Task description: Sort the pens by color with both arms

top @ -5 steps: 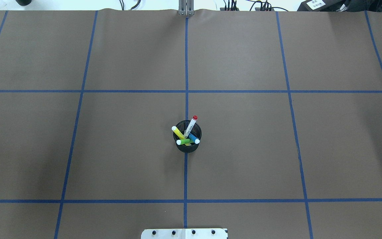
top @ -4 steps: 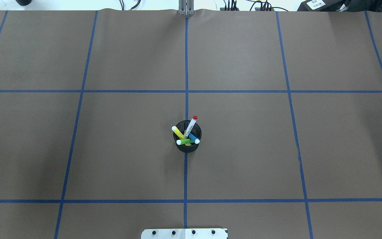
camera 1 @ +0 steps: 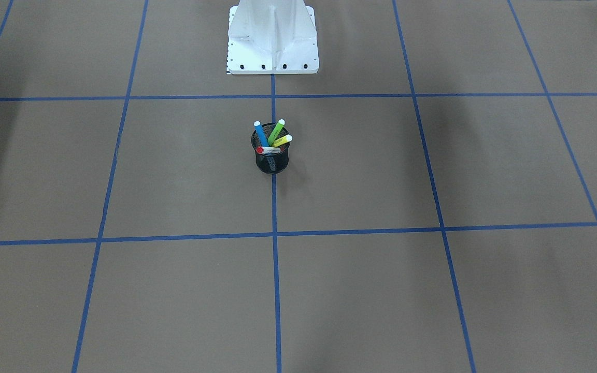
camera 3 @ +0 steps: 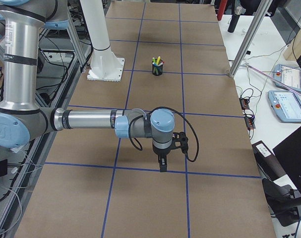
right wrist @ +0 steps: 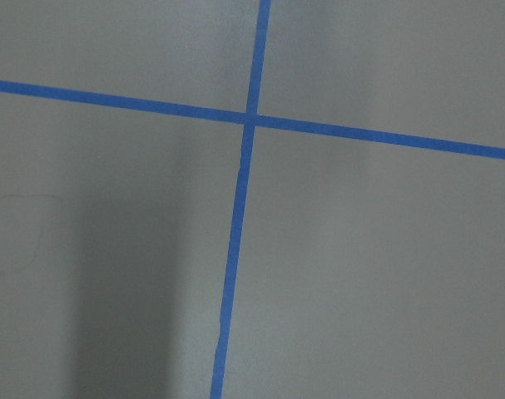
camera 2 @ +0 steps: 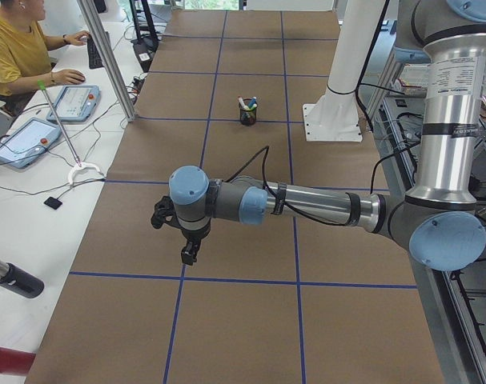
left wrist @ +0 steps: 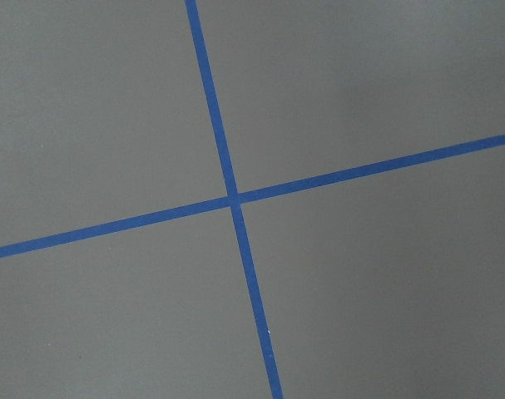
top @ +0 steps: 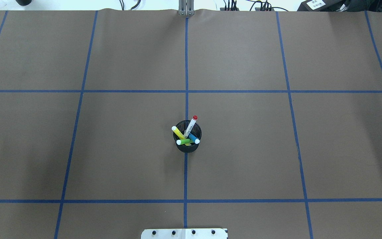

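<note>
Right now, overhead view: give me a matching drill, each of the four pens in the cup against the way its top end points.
Things:
1. red pen
2. yellow pen
3. green pen
4. blue pen

Top end in the overhead view (all four stand in the mesh cup):
A. toward the lower right
B. toward the upper left
C. up and slightly right, past the far rim
D. toward the lower left

Pairs: 1-C, 2-B, 3-D, 4-A.
</note>
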You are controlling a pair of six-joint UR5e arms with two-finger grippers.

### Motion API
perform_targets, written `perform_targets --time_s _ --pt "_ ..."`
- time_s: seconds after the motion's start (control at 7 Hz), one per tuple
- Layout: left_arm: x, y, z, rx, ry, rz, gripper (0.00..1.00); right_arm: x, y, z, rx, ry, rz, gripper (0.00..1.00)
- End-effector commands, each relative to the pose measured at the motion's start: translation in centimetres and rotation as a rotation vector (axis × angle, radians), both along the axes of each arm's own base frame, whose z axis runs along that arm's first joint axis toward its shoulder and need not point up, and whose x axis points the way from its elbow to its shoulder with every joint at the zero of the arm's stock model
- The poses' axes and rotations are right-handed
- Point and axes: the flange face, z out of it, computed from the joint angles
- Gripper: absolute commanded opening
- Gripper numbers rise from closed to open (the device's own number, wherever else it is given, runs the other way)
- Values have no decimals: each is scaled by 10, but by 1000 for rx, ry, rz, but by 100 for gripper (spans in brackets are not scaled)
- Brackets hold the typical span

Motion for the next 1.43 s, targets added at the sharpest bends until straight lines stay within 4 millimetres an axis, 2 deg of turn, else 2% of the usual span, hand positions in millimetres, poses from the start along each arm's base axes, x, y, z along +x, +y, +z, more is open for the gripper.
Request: perform_targets --time_s 0.0,0.29,0.43,0.57,0.71,0.86,1.0,1.29 --pt "1 -14 -19 32 5 -2 100 -2 -10 -14 45 -22 -5 100" --pt "6 -12 -28 51 82 17 100 -8 -16 -23 137 -46 -17 100" --pt "7 -12 -41 108 90 19 100 -18 -16 -33 174 -124 -41 100" --pt "8 -15 -46 139 91 21 100 -37 -30 -58 228 -197 -83 99" --pt "13 -19 -54 151 92 30 100 -58 -35 -73 189 -242 -75 99" --pt "15 -22 -61 121 102 -3 100 -81 -54 -106 159 -263 -46 99" --pt "23 -27 -84 95 126 -66 100 -111 -58 -138 96 -280 -6 99" --pt "73 -27 -115 60 150 -62 100 -169 -52 -200 29 -259 90 99"
